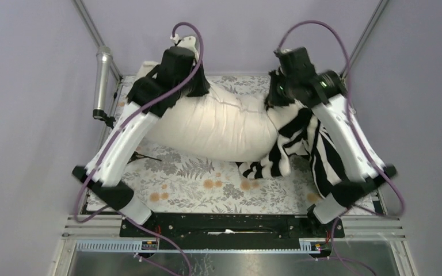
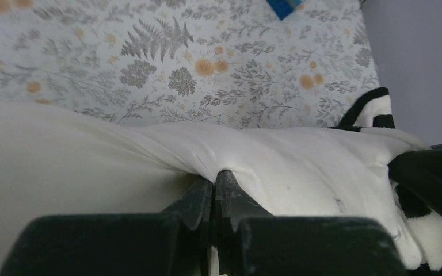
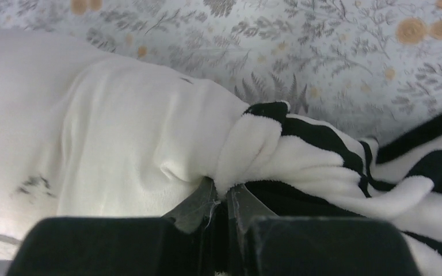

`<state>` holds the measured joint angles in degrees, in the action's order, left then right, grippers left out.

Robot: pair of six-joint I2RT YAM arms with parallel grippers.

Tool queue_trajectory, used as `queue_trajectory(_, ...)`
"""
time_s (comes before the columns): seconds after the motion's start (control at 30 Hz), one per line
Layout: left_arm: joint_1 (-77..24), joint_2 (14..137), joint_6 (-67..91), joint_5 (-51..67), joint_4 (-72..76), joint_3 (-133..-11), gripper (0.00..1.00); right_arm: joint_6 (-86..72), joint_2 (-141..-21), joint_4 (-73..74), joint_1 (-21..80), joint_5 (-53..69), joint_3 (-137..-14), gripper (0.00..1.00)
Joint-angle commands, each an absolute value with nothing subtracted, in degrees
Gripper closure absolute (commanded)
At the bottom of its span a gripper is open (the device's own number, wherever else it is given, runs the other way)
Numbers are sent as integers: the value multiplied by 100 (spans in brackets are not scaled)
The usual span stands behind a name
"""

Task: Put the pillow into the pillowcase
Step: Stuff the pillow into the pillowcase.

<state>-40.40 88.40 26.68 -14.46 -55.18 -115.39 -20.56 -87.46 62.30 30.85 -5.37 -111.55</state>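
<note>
1. The cream pillow stretches between the 2 arms over the far half of the floral tabletop, its right end inside the striped pillowcase.
2. The left fingers are pressed together, pinching a fold of the pillow's fabric near the middle of its far edge.
3. The right fingers are clamped on the pillowcase's bunched rim, where it meets the pillow.
4. The rest of the pillowcase trails limp toward the tabletop's near right edge.

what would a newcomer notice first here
A plump cream pillow sits mid-table over the floral cloth, its right end inside the striped pillowcase. The left arm pinches the middle of the pillow's far edge in its jaws. The right arm clamps the pillowcase's mouth in its jaws.
</note>
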Motion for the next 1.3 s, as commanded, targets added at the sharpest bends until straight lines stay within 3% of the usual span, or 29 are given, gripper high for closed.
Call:
queue_trajectory(0.0,-3025,10543,3259,1368,-4420,-11222,100,-1875,-11235,5388,2627,854,-12730,92)
queue_trajectory(0.07,-2603,11063,3490,1989,-4057,-11148,100,-1899,-12787,6080,2509,656,-15103,84)
queue_trajectory(0.1,-2505,11261,3536,2018,-3969,-11183,100,-1918,-13522,6327,2459,524,-16289,72)
queue_trajectory(0.13,-2419,11438,3562,2002,-3881,-11224,100,-1978,-14121,6433,2400,447,-17106,53)
queue_trajectory(0.17,-2350,11594,3557,1987,-3824,-11299,100,-2090,-14318,6245,2294,444,-17071,38)
queue_trajectory(0.3,-2140,12149,3420,1622,-3896,-11760,100,-2047,-12616,4420,2274,114,-14278,3)
queue_trajectory(0.4,-2057,12440,3337,1283,-3914,-11950,100,-1981,-11589,3819,2285,-317,-13398,0)
queue_trajectory(0.7,-2054,13355,3356,631,-3640,-12058,100,-2005,-10133,4358,2285,-1824,-13059,0)
queue_trajectory(0.77,-2057,13490,3579,685,-3541,-11971,100,-2124,-9740,4271,2290,-1826,-12256,0)
queue_trajectory(0.93,-2137,13441,4128,933,-3163,-11289,100,-2503,-8464,3152,2918,-1786,-8926,0)
queue_trajectory(1.13,-2364,12730,4704,765,-2319,-9893,100,-2988,-8420,2703,3957,-2365,-7498,1)
queue_trajectory(1.27,-2426,12467,4475,646,-2352,-9978,89,-3145,-8835,2497,4029,-2655,-7295,1)
